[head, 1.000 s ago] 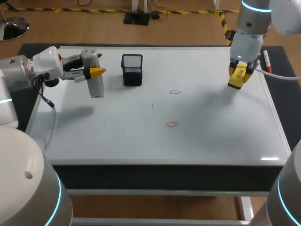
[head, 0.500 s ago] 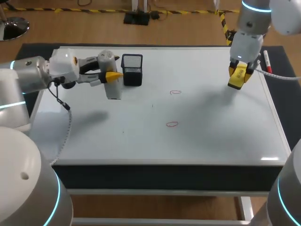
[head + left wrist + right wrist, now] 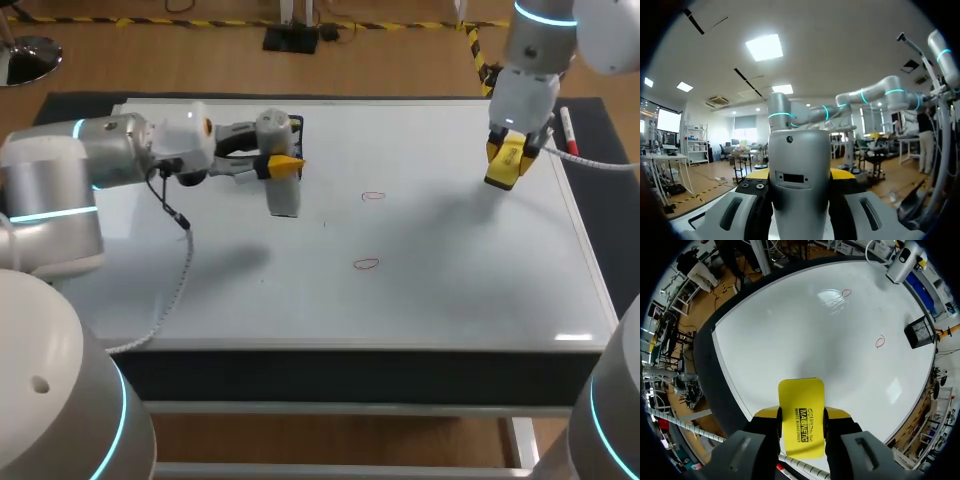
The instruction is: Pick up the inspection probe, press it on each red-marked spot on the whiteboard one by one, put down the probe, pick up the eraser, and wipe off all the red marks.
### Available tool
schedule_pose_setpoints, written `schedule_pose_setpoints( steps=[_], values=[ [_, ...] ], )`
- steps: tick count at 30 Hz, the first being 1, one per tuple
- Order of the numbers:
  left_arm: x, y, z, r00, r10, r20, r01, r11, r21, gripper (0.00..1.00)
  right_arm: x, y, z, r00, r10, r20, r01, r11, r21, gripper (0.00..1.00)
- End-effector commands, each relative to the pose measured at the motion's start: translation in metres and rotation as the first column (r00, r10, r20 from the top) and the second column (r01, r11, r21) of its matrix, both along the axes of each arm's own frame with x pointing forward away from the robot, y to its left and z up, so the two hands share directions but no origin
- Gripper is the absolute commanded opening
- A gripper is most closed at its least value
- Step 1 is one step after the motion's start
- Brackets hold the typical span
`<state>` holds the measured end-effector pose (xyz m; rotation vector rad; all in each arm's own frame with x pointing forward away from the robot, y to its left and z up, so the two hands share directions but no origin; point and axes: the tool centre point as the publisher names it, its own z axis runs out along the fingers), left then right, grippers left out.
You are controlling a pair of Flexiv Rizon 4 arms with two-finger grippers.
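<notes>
**Left gripper** (image 3: 283, 165): fingers pinching the grey inspection probe (image 3: 284, 196), which is held over the far-left part of the whiteboard (image 3: 450, 290).

**Right gripper** (image 3: 509, 158): fingers clamped on the yellow eraser (image 3: 800, 410), above the whiteboard's far-right edge.

**Red marks:** the farther red mark (image 3: 373, 196) and the nearer red mark (image 3: 366, 264) lie near the whiteboard's middle, well apart from both tools.

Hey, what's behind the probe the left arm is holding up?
The black mesh basket stands behind the probe gripped in the left claw. Only a sliver of its edge shows in the head view; the rest, and anything inside it, is covered.
</notes>
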<state>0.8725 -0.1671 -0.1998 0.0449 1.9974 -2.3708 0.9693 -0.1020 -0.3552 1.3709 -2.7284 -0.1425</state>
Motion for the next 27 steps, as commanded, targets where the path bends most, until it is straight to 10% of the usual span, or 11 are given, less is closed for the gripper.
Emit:
schedule_pose_setpoints(
  steps=[1, 27],
  values=[
    [0.001, -0.019, -0.005, 0.999, -0.048, -0.016, 0.047, 0.999, -0.02, 0.0, 0.0, -0.001, 0.001, 1.0, 0.002, 0.0, -0.002, 1.0, -0.003, 0.0],
    [0.021, -0.101, -0.027, 0.993, -0.112, -0.04, 0.11, 0.993, -0.041, 0.0, 0.0, -0.001, 0.001, 1.0, 0.002, 0.0, -0.002, 1.0, -0.003, 0.0]
  ],
)
